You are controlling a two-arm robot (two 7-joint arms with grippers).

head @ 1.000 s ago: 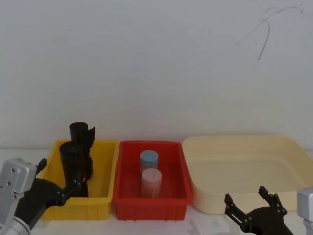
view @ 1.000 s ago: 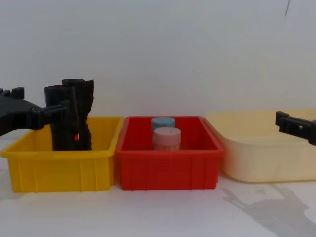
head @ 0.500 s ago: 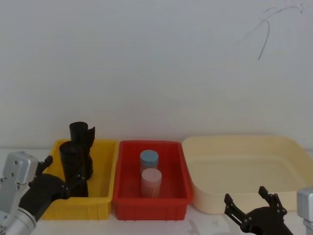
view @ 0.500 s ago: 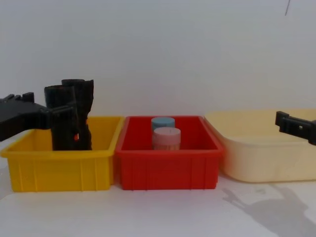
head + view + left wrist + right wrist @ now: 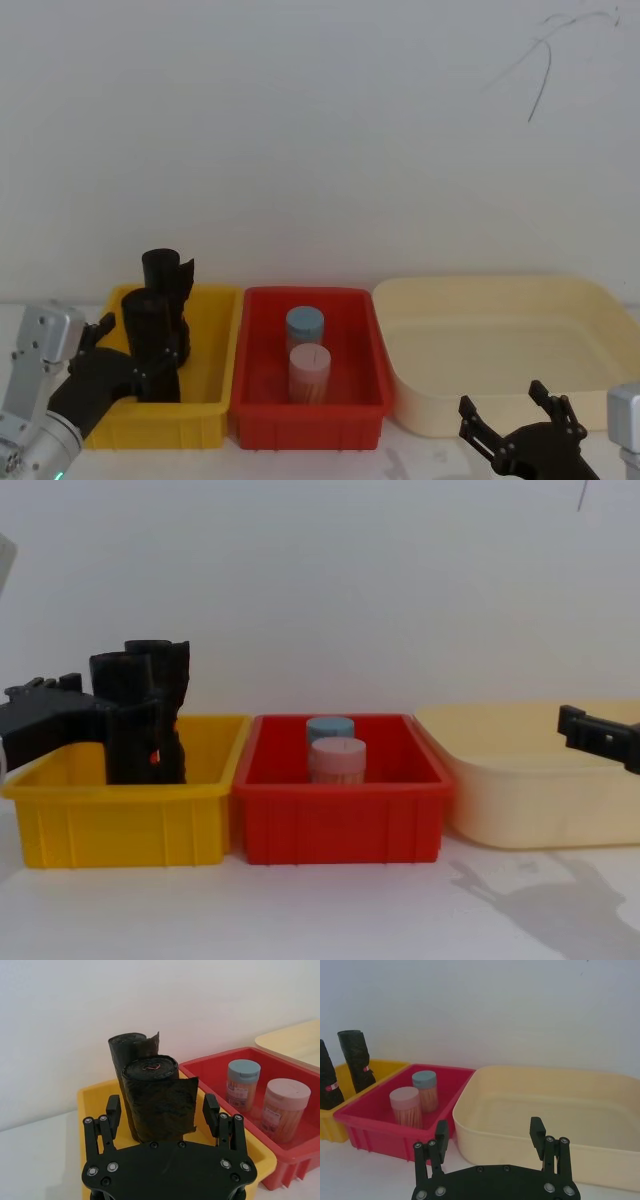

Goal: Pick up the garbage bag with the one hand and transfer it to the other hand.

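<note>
Left gripper [image 5: 161,1106] is edging in on the bag [image 5: 150,325], fingers spread wide and straddling it, not gripping. Bag is standing upright in yellow bin [image 5: 120,830], before slimmer roll [image 5: 165,268]. Right gripper [image 5: 489,1127] is idling, unclenched, by cream tub [image 5: 520,810].

The garbage bag [image 5: 159,1100] rises well above the rim of the yellow bin [image 5: 190,425], so its upper half can be reached from the sides. The left end effector [image 5: 161,1108] has one spread finger on each flank, with a thin gap at both. Just behind the bag a slimmer roll [image 5: 131,1047] blocks any deeper reach. To the bag's right the bin floor is bare. In the red bin [image 5: 305,415] next door, a blue-lidded jar [image 5: 305,325] and a pink-lidded jar [image 5: 309,370] top the rim. The cream tub [image 5: 430,390] is open inside; the right end effector [image 5: 510,405], fingers spread, sits before its near wall. The counter [image 5: 300,910] before the bins lies open.
</note>
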